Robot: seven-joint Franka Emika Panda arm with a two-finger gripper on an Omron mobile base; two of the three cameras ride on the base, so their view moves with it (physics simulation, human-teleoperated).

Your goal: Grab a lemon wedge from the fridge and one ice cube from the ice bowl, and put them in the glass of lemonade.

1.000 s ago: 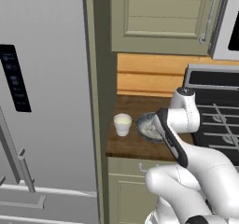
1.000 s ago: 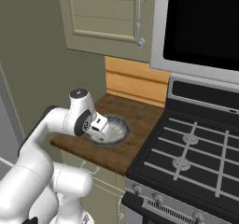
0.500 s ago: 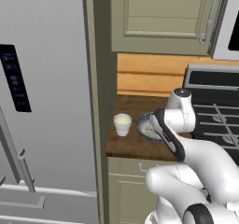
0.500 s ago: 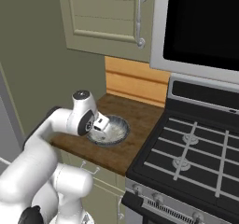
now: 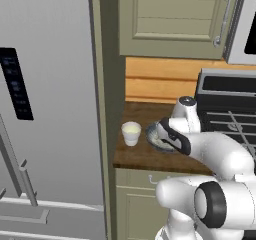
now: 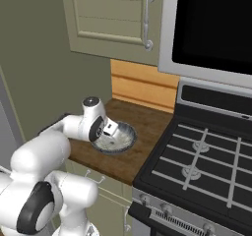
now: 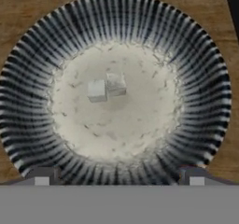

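Poised over the ice bowl [image 7: 28, 55] for a cube pick.
Gripper [image 7: 119, 175] spread wide, empty, centred above two touching ice cubes [image 7: 106, 87] to straddle one.

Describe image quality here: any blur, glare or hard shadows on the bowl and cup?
Hand view: soft and blurred, yet the ice bowl's striped wall and two pale cubes read clearly, without glare. Left base view: flat, even rendered light; the glass of lemonade casts barely any shadow. Right base view: the microwave door is plain black, no reflections.
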